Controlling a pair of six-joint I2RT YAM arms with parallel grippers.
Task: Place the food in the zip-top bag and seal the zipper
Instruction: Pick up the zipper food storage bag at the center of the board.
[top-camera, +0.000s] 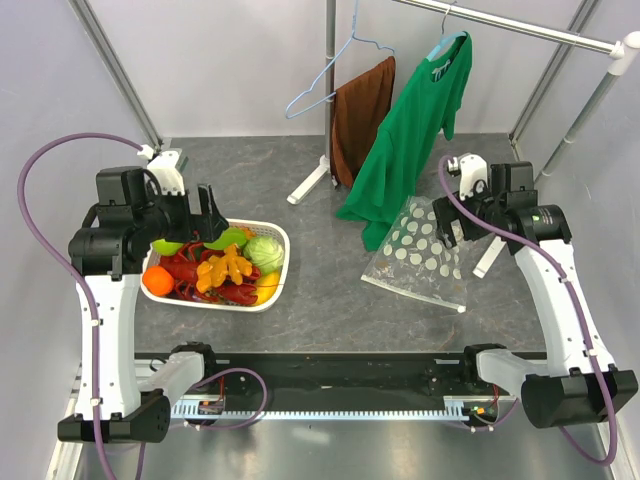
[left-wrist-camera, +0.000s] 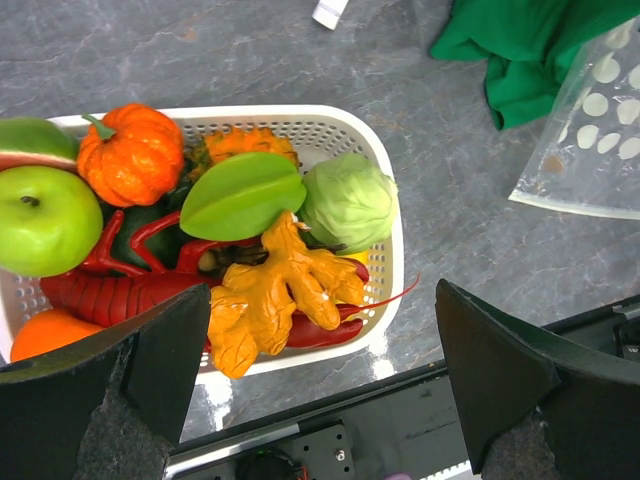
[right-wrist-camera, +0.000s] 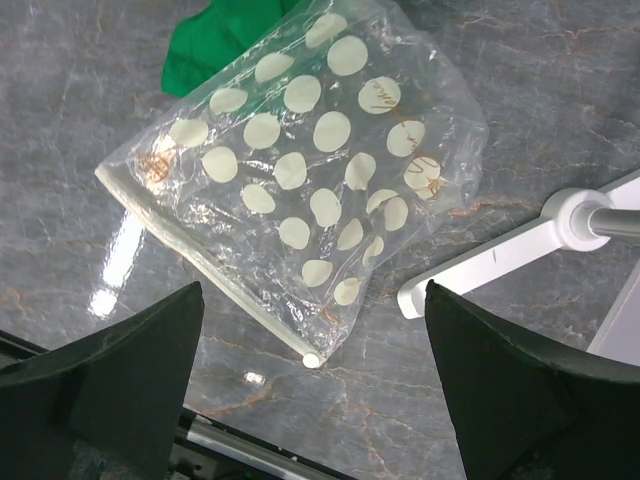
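Both pincers released: I have the left one over the food, the right one over the bag.

From the top view, my left gripper (top-camera: 205, 212) hangs with its jaws spread over the white perforated basket (left-wrist-camera: 330, 130), at about 9 o'clock on the grey table (top-camera: 320, 300). All the food sits inside the basket: a green cabbage (left-wrist-camera: 348, 203) at its 3 o'clock edge, a green apple (left-wrist-camera: 40, 220) and an orange pumpkin (left-wrist-camera: 130, 155) toward 10 o'clock, and a red lobster (left-wrist-camera: 110, 295) under a yellow ginger root (left-wrist-camera: 280, 290). My right gripper (right-wrist-camera: 310, 335) is equally wide, gripping nothing, above the zip-top bag (right-wrist-camera: 300, 170). The bag lies flat at the table's 3 o'clock, and its far corner touches the green T-shirt (top-camera: 410, 150). The zipper (right-wrist-camera: 200, 260) runs along the bag's near edge, with the slider tab (right-wrist-camera: 311, 360) at its 5 o'clock end.
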